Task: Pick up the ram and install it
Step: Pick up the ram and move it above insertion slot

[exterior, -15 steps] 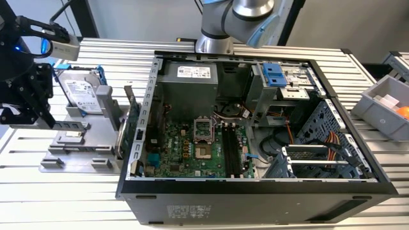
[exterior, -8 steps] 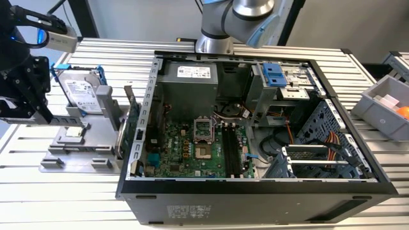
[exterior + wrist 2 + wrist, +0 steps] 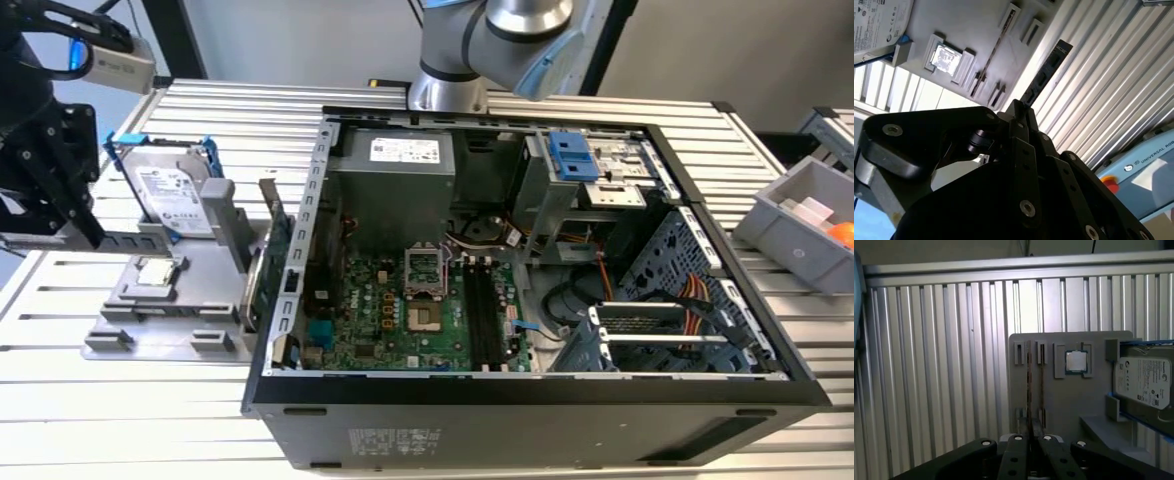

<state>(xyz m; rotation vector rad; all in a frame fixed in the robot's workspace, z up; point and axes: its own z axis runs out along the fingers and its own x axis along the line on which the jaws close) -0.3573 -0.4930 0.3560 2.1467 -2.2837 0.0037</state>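
Claw point(image 3: 1021, 109) closed on the middle of the ram point(image 3: 1050, 67). In the second wrist view we see the black fingers point(image 3: 1015, 116) pinched together on the dark flat stick, with one end of it jutting free beyond them.

In the first wrist view the ram reads edge-on as a thin line running out from the fingertips, over the grey holder point(image 3: 1074, 405). A second thin line just beside it may be another stick standing in the holder; we cannot tell for sure.

Also on the holder: small square chip point(image 3: 1076, 361) in its pocket, and hard drive point(image 3: 1144, 382) with blue clips beyond that. The holder rests on the ribbed metal surface point(image 3: 929, 365).

In the exterior view, the open computer case point(image 3: 534, 415) sits to the exterior view's right of the holder. The motherboard point(image 3: 387, 310) lies inside it, its black slots point(image 3: 483, 310) well apart from the ram.
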